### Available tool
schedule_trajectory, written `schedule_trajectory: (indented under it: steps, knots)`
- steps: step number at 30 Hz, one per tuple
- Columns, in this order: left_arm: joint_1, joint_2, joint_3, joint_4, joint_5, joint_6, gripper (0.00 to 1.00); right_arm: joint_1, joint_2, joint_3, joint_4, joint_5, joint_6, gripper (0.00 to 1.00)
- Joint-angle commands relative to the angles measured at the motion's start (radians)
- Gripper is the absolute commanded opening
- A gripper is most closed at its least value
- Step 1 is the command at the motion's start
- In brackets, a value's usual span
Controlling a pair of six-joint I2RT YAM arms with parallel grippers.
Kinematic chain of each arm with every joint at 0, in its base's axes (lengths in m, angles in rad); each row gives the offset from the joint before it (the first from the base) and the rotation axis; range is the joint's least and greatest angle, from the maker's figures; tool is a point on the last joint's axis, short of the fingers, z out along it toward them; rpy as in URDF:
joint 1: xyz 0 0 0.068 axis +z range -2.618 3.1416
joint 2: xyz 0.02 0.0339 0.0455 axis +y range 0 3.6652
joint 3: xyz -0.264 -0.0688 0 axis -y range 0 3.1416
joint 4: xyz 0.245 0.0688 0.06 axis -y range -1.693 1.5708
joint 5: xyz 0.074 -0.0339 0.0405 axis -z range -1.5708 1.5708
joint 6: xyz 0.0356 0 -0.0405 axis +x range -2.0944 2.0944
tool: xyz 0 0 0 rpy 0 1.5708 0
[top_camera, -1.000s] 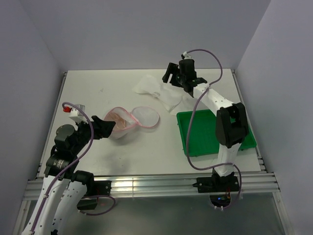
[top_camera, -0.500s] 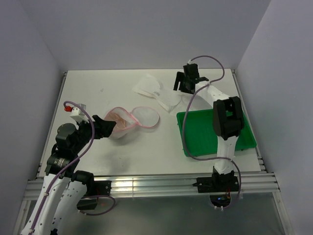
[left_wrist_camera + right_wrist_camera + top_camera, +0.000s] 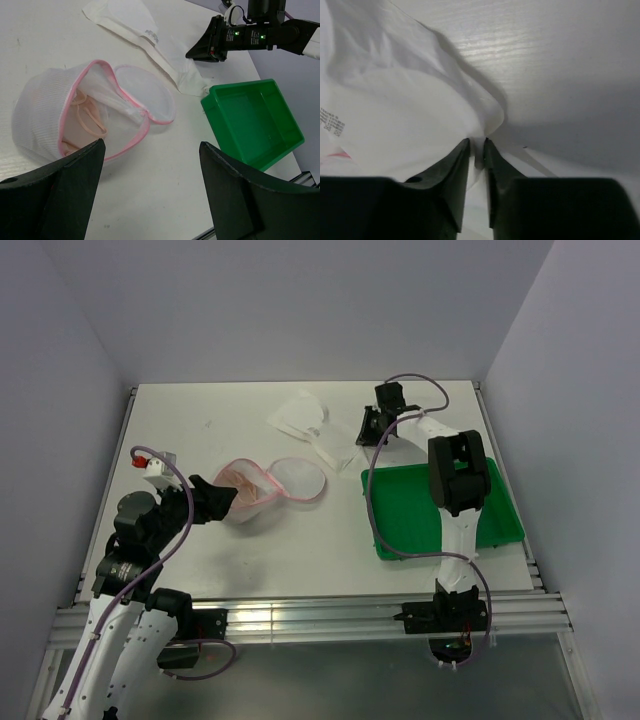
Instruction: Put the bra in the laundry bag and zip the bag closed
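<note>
From above. Laundry bag (image 3: 300, 480) open on the white table (image 3: 200, 410), left of centre, two pink-rimmed halves side by side. Bra (image 3: 237, 480) a peach tint inside the left half. Left gripper (image 3: 222, 502) just beside that half on its near-left side, jaws wide, holding nothing. White cloth (image 3: 300, 418) crumpled at back centre, close behind the bag's right half. Right gripper (image 3: 368, 428) low on the cloth's right end. Green tray (image 3: 400, 520) right of the bag, near the right edge, with the right arm (image 3: 455, 480) crossing above it. Against a second ago: right gripper down from a raised pose, jaws gone from wide to narrow; cloth's right flap, then spread toward the tray's corner, now drawn thinner. Bag, bra and left gripper as before. Bare table in front of the bag and along the left side; walls (image 3: 300, 310) on three sides.

Left wrist. Bra (image 3: 87, 117) as peach straps looped inside the bag's left half; laundry bag (image 3: 40, 105) mesh wall bulging around them. Left gripper (image 3: 152, 150) wide apart at the bottom of the frame. Right gripper (image 3: 195, 51) nose-down on the thin end of the white cloth (image 3: 125, 17), near the far corner of the green tray (image 3: 250, 120). Bare table (image 3: 165, 170) between bag and tray.

Right wrist. Right gripper (image 3: 476, 145) nearly together, pinched on a thin fold of white cloth (image 3: 395, 100). Printed label (image 3: 331, 122) at the left edge. Bare table (image 3: 560, 60) beyond, to the right.
</note>
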Motion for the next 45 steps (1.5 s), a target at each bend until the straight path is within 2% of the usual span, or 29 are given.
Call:
schedule_trajectory:
  steps: [1, 2, 3, 5, 6, 10, 15, 20, 24, 27, 29, 30, 33, 37, 45]
  knots:
    - [0.002, 0.006, 0.002, 0.029, 0.011, 0.013, 0.83, 0.001, -0.055, -0.041, 0.138, -0.090, 0.061, 0.22]
    - [0.002, 0.007, 0.003, 0.029, 0.011, 0.013, 0.83, 0.001, -0.067, -0.043, 0.162, -0.093, 0.079, 0.16]
    - [0.002, 0.007, 0.003, 0.029, 0.008, 0.013, 0.83, -0.002, -0.073, -0.043, 0.209, -0.092, 0.087, 0.05]
    - [0.002, 0.007, 0.005, 0.029, 0.007, 0.015, 0.83, -0.004, -0.109, -0.055, 0.276, -0.107, 0.090, 0.00]
    - [0.002, 0.010, 0.008, 0.031, 0.007, 0.015, 0.83, -0.004, -0.122, -0.055, 0.323, -0.109, 0.084, 0.00]
    - [0.002, 0.027, 0.017, 0.042, 0.024, 0.021, 0.83, 0.004, -0.211, 0.010, 0.327, -0.102, 0.001, 0.00]
    - [0.002, 0.067, 0.063, 0.074, 0.091, 0.028, 0.82, 0.051, -0.441, 0.006, 0.261, -0.011, -0.238, 0.00]
    - [0.000, 0.127, 0.196, 0.126, 0.198, 0.041, 0.83, 0.186, -0.723, -0.092, 0.264, 0.219, -0.465, 0.00]
    - [-0.003, 0.184, 0.305, 0.170, 0.278, 0.073, 0.85, 0.265, -0.871, -0.097, 0.204, 0.206, -0.594, 0.00]
    - [-0.004, 0.199, 0.373, 0.183, 0.323, 0.126, 0.87, 0.321, -0.966, -0.072, 0.080, 0.096, -0.695, 0.00]
    - [-0.006, 0.199, 0.406, 0.183, 0.352, 0.143, 0.88, 0.344, -1.014, -0.031, 0.009, 0.021, -0.731, 0.00]
    - [-0.006, 0.196, 0.413, 0.186, 0.359, 0.147, 0.88, 0.348, -1.037, -0.008, -0.052, -0.086, -0.738, 0.00]
    - [-0.008, 0.169, 0.423, 0.200, 0.379, 0.153, 0.90, 0.355, -1.061, 0.009, -0.139, -0.196, -0.765, 0.00]
    - [-0.008, 0.132, 0.439, 0.178, 0.396, 0.185, 0.93, 0.357, -1.034, 0.053, -0.250, -0.276, -0.797, 0.00]
    - [-0.008, 0.150, 0.416, 0.184, 0.617, 0.176, 0.97, 0.411, -0.960, 0.161, -0.451, -0.493, -0.898, 0.00]
